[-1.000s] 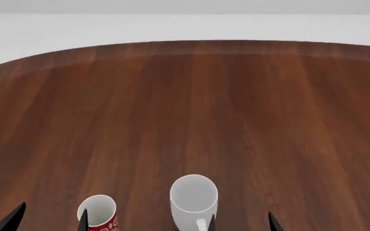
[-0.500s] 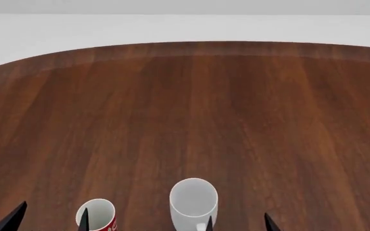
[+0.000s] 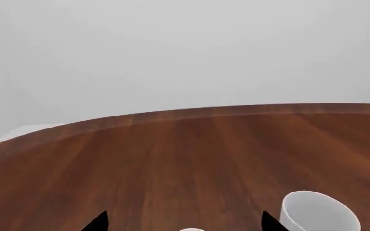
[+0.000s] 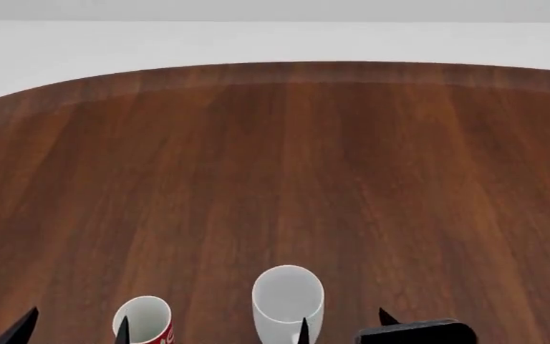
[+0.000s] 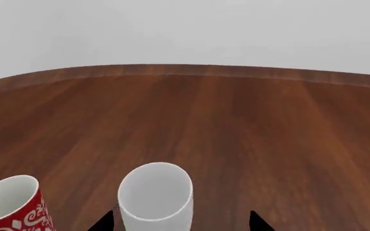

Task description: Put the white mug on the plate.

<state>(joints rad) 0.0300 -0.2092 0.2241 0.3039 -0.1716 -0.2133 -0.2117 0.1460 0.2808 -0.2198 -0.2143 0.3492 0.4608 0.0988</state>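
Note:
The white mug (image 4: 288, 299) stands upright near the table's front edge, with the red floral mug (image 4: 143, 319) to its left. In the right wrist view the white mug (image 5: 156, 197) stands between the open jaws of my right gripper (image 5: 180, 222), close to one fingertip (image 5: 104, 221). In the head view my right gripper (image 4: 343, 324) is just right of the mug. My left gripper (image 4: 72, 328) is open and empty, left of the red mug. The left wrist view shows the left gripper (image 3: 185, 222) open and the white mug (image 3: 317, 211) off to one side. The plate is out of view.
The brown wooden table (image 4: 285, 165) stretches far ahead to a curved far edge, with a pale floor and wall behind it. The red mug (image 5: 11, 204) stands close beside the white mug in the right wrist view.
The head view tilted slightly, so the mugs sit lower. My right gripper moved forward and left toward the white mug, and its black body now shows at the bottom right.

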